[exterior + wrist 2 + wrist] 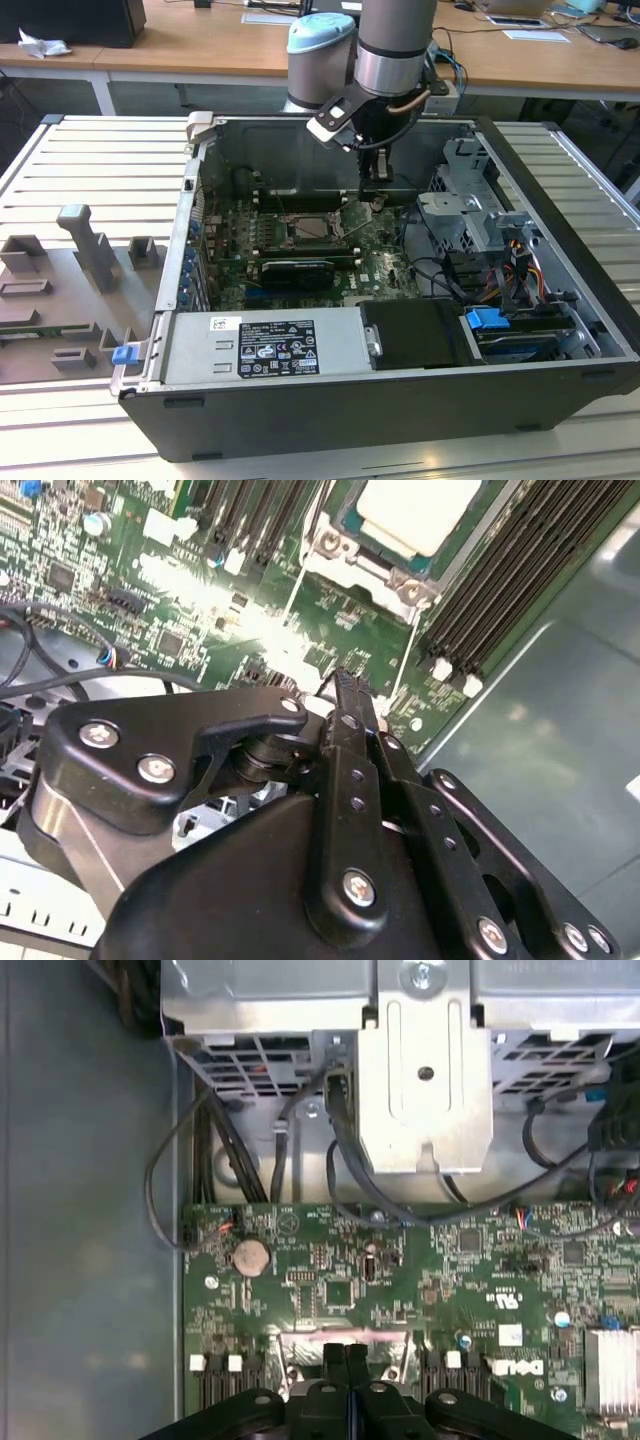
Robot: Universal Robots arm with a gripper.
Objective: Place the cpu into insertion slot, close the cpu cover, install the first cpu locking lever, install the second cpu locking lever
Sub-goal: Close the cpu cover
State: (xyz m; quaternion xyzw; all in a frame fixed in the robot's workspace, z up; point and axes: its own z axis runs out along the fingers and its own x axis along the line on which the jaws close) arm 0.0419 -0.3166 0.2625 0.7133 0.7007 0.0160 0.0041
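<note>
The gripper [346, 686] is seen with fingers pressed together, nothing visibly clasped; the cpu [415, 510], seated in the slot [295, 228], lies toward the exterior view's left.

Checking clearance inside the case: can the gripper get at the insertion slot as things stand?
Probably yes: the gripper hangs low over the green board just beside the insertion slot, and the way above the slot looks free.
</note>
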